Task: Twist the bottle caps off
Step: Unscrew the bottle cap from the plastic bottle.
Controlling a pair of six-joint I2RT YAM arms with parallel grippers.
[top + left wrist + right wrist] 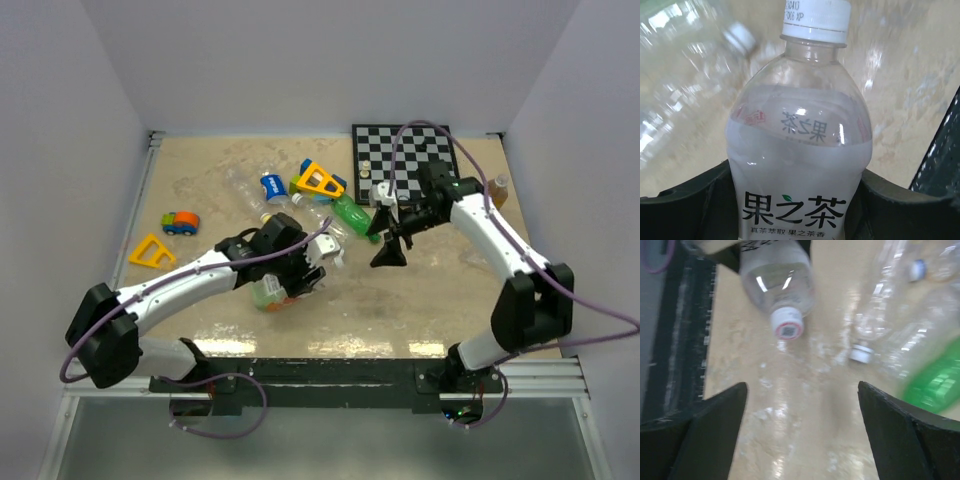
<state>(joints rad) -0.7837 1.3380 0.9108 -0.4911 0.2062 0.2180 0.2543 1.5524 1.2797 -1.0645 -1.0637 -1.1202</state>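
My left gripper (pixel 797 190) is shut on a clear tea bottle (pixel 800 150) with black Chinese print. It grips the body. The bottle's white cap (pixel 815 20) points away from the wrist. In the top view this gripper (pixel 300 266) holds the bottle (pixel 270 292) at table centre. My right gripper (pixel 802 390) is open and empty, well above bare table. It faces the held bottle's cap (pixel 787 323), a short way off. In the top view it (pixel 388 252) is right of the left gripper. A second clear bottle's white cap (pixel 861 353) lies beyond its right finger.
A green bottle (pixel 355 215) and several clear bottles (pixel 272 185) lie behind the grippers. A chessboard (pixel 405 160) with small pale pieces sits at back right, with an amber bottle (pixel 497 190) beside it. A toy car (pixel 181 222) and a yellow triangle (pixel 151 252) lie at left.
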